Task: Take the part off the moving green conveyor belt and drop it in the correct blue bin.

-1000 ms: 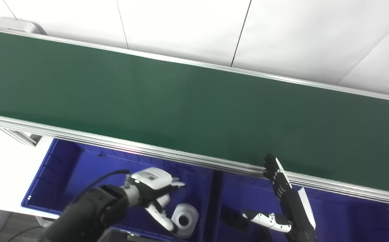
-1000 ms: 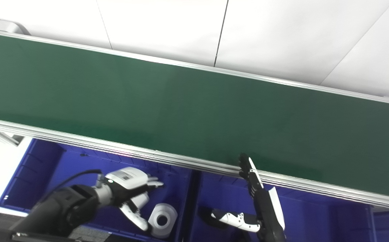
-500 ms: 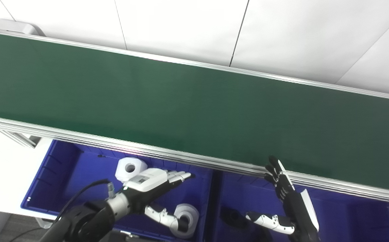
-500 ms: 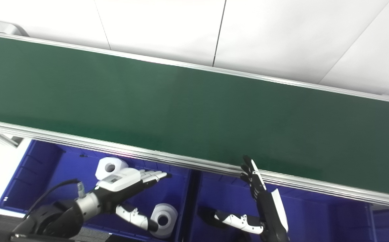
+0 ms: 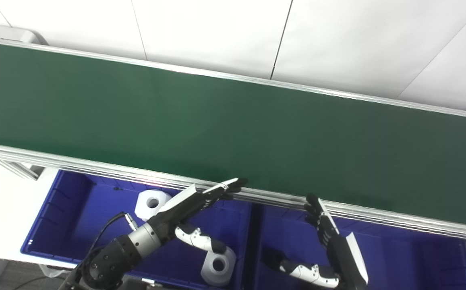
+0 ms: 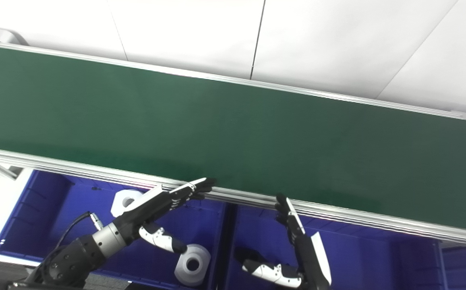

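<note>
The green conveyor belt [image 5: 233, 121] runs across the view and carries no part. Two white hollow parts lie in the left blue bin [image 5: 55, 225]: one [image 5: 151, 204] near its back wall, one [image 5: 217, 266] near its front right. My left hand [image 5: 192, 201] is open and empty, fingers stretched up to the belt's near rail. My right hand [image 5: 329, 237] is open and empty, fingers pointing up at the rail, over the right blue bin [image 5: 398, 257].
The belt's aluminium near rail [image 5: 96, 167] overhangs the back of both bins. A dark object [image 5: 272, 257] lies on the right bin's floor by my right thumb. A white wall stands behind the belt.
My left hand opened and let a white part fall into the left bin, then rose with flat fingers to the rail. The right hand stayed open. The camera shifted slightly.
</note>
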